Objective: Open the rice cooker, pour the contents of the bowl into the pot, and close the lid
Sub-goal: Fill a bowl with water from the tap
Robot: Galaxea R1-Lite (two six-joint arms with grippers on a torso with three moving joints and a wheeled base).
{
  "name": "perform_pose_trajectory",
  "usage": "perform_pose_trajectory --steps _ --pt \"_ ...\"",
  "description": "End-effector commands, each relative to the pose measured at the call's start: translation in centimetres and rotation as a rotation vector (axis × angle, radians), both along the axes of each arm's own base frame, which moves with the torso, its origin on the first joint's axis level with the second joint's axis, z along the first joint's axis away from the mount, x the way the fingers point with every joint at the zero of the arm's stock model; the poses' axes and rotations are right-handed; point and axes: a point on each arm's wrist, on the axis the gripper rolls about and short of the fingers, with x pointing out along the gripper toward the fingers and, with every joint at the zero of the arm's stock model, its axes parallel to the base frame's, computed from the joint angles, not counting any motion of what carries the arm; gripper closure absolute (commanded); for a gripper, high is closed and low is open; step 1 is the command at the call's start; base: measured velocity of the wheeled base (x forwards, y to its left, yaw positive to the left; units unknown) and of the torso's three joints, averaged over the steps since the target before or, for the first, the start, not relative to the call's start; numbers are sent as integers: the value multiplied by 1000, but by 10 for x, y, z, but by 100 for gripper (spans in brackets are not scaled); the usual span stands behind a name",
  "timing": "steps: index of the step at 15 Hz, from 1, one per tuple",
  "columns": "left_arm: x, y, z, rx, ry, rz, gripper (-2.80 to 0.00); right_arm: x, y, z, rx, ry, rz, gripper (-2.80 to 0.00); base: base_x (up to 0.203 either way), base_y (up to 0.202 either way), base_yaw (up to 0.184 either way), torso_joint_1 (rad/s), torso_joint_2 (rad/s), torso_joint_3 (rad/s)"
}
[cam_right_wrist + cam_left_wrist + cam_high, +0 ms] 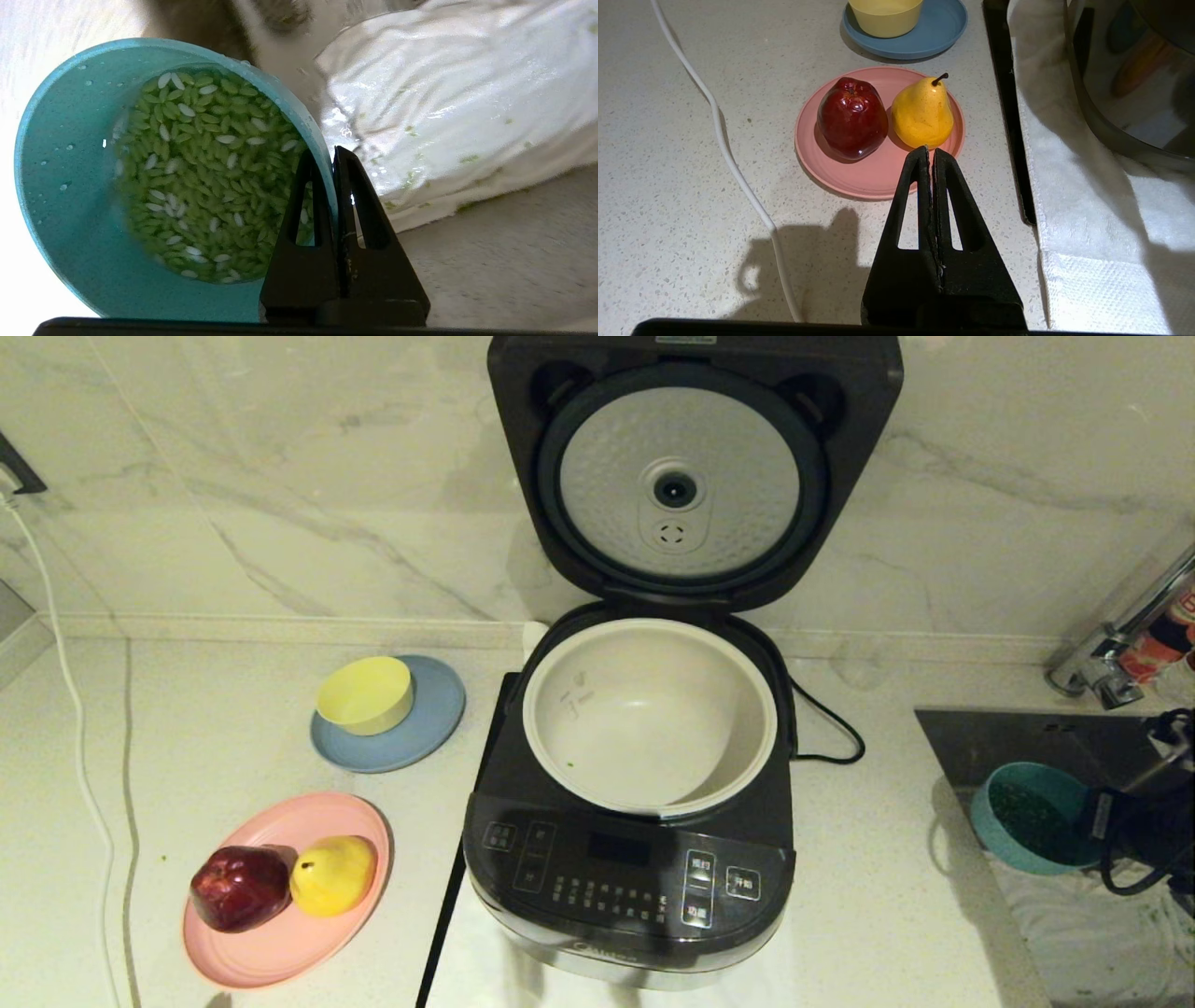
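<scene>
Rice cooker (627,821) mid-bench (187,728), lid (693,467) swung fully up against the marble wall, dimpled silver plate facing out. Pot (651,714) seated in the cooker, near bare; one green speck on its floor.

Right hand (332,154) far right in the head view, over a white cloth (1083,933) near the sink edge, well apart from the cooker. Head view shows only dark arm bulk beside the bowl (1027,817). Right wrist view settles it: fingers pinching the bowl's rim, one inside, one outside. Bowl tilted toward that camera, contents (205,177) visible as green grains mixed with a few white ones, seemingly wet. Stray green bits on the cloth.

Left hand (931,151) out of the head view. Its wrist view shows fingers pressed together, holding nothing, hanging above the bench near a pink plate (878,177) with red apple (852,116) and yellow pear (922,112). Beyond: yellow bowl (885,16) on blue plate (941,32). White cable (733,163) trails across the bench.
</scene>
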Motion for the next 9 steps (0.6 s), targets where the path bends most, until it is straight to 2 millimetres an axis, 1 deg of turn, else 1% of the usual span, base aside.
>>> perform_pose_trajectory --steps 1,3,7,9 --pt "1 0 -3 1 8 0 0 -3 -31 9 24 -26 -77 0 0 0 0 0 0 0" --pt "1 0 -3 1 8 0 0 -4 -61 9 54 -24 -141 0 0 0 0 0 0 0" --pt "1 0 -3 1 8 0 0 -4 -126 -15 106 -2 -272 0 0 0 0 0 0 0" --pt "1 0 -3 1 8 0 0 -4 -154 -21 109 -13 -319 0 0 0 0 0 0 0"
